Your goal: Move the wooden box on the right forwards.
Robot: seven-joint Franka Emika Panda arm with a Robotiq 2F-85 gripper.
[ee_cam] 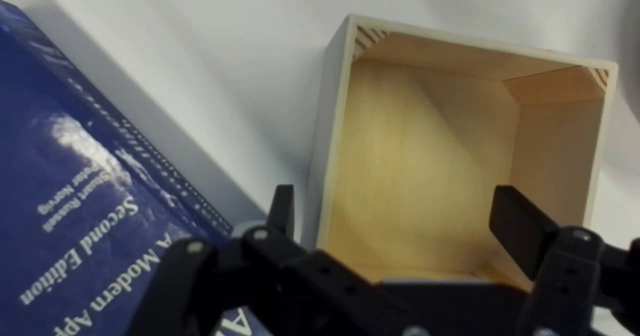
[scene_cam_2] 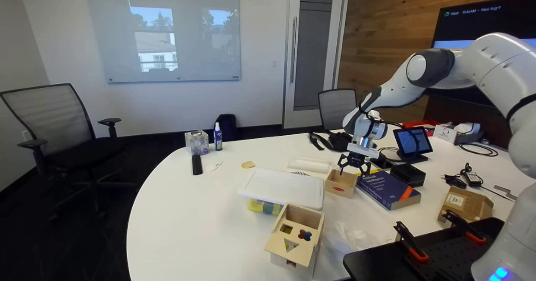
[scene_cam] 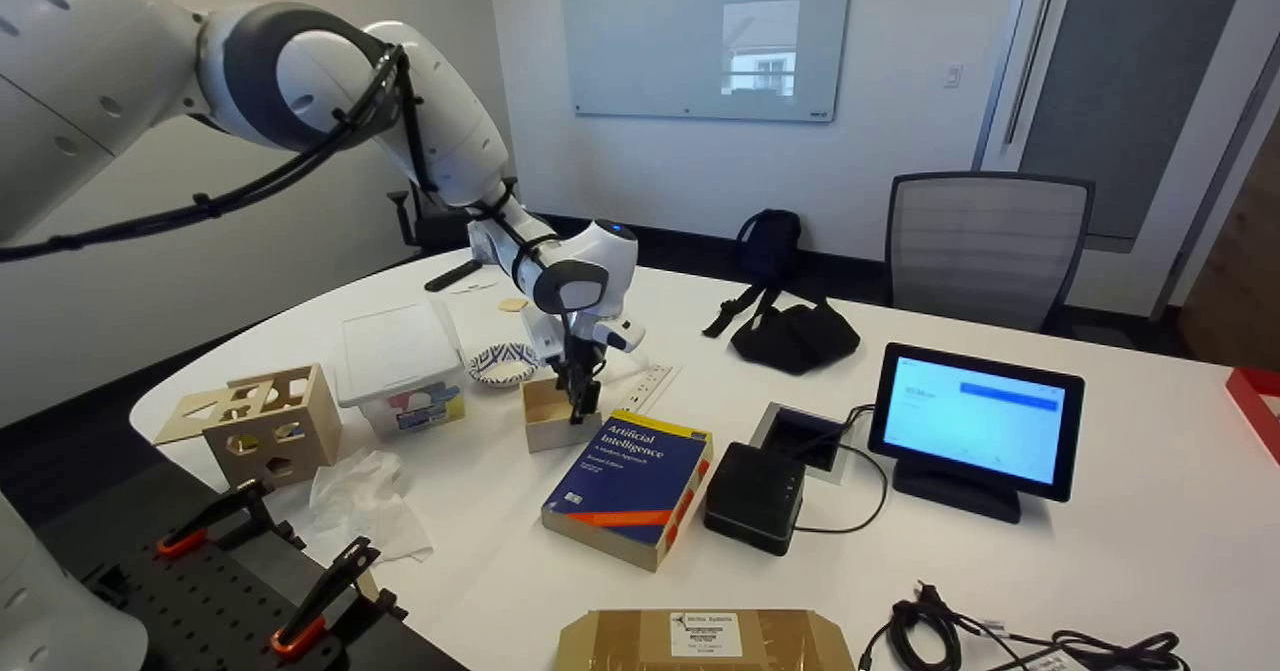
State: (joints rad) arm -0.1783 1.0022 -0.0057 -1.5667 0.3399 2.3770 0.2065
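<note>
Now my gripper stands wide apart, holding nothing, astride one wall of the wooden box beneath, with the blue book just past that wall. I judge this the pre-grasp step; next calls for lowering, then pinching that wall.

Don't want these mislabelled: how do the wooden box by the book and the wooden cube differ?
The box is smaller and lower than the cube. The box's visible walls are solid; the cube has cut-out holes. The box shows bare wood inside; coloured pieces show through the cube's holes. Both are light wood, standing on the table.
</note>
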